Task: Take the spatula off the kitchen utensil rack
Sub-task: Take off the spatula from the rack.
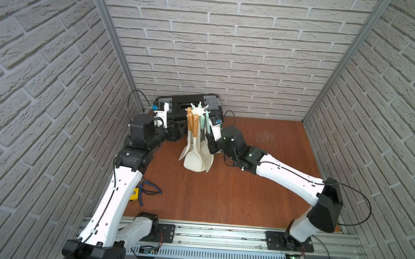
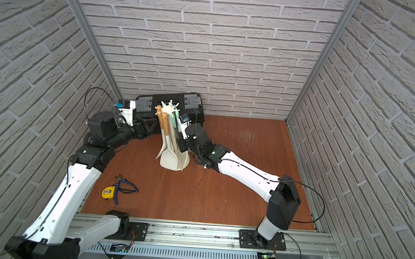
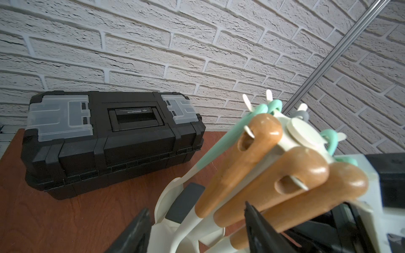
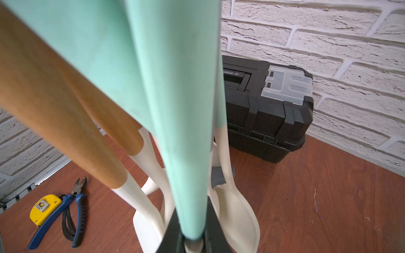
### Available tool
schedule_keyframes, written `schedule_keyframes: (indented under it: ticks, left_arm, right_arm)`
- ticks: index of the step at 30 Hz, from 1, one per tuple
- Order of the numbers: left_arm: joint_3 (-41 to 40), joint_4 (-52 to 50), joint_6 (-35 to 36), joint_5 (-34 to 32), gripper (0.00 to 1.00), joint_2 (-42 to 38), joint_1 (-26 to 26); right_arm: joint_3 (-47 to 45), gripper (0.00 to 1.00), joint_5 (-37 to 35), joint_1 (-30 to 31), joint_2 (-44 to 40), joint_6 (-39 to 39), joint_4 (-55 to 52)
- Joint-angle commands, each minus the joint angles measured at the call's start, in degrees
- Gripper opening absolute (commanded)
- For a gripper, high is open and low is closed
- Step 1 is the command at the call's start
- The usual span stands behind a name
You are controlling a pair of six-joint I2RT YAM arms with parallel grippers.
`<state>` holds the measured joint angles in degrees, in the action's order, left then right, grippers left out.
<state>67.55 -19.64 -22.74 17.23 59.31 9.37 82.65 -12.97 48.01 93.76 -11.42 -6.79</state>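
The cream-white kitchen utensil rack (image 1: 199, 109) (image 2: 169, 105) stands mid-table at the back, its star crown (image 3: 302, 133) hung with several brown-handled and mint-handled utensils. Flat cream heads (image 1: 194, 160) hang low at the front. My right gripper (image 4: 192, 219) (image 1: 208, 137) is shut on one mint-green handle (image 4: 175, 109) from the rack's right side. That utensil's head is hidden, so I cannot tell whether it is the spatula. My left gripper (image 3: 197, 230) (image 1: 180, 131) is open at the rack's left side. Its dark fingers (image 3: 135, 232) reach toward the brown handles (image 3: 236, 175) without closing on them.
A black toolbox (image 1: 178, 103) (image 3: 114, 140) (image 4: 263, 109) with grey latches sits against the back wall just behind the rack. Blue-handled pliers (image 2: 124, 186) (image 4: 72, 210) and a yellow tape measure (image 2: 107, 193) lie at front left. Brick walls enclose three sides.
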Motion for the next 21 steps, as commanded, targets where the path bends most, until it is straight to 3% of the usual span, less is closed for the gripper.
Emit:
schedule_keyframes:
  ticks: [1, 10, 16, 21]
  left_arm:
    - [0.04, 3.20, -0.44, 0.47, 0.69, -0.50, -0.40]
    - [1.54, 3.44, -3.18, 1.57, 0.69, -1.04, -0.40]
    - [9.35, 0.47, -7.16, 4.21, 0.71, 1.19, -0.16]
    - [14.85, -2.66, -7.08, 2.36, 0.75, 5.27, 1.35]
  right_arm:
    - [-0.05, 0.03, -1.71, -0.28, -2.72, -2.29, 4.81]
    - [0.76, 0.03, -4.78, -0.24, -1.01, -2.18, 2.22]
    - [0.02, 0.03, -3.56, -0.28, 0.55, -1.61, 2.24]
    - [0.70, 0.03, -2.85, -0.28, 0.77, -1.01, 1.90]
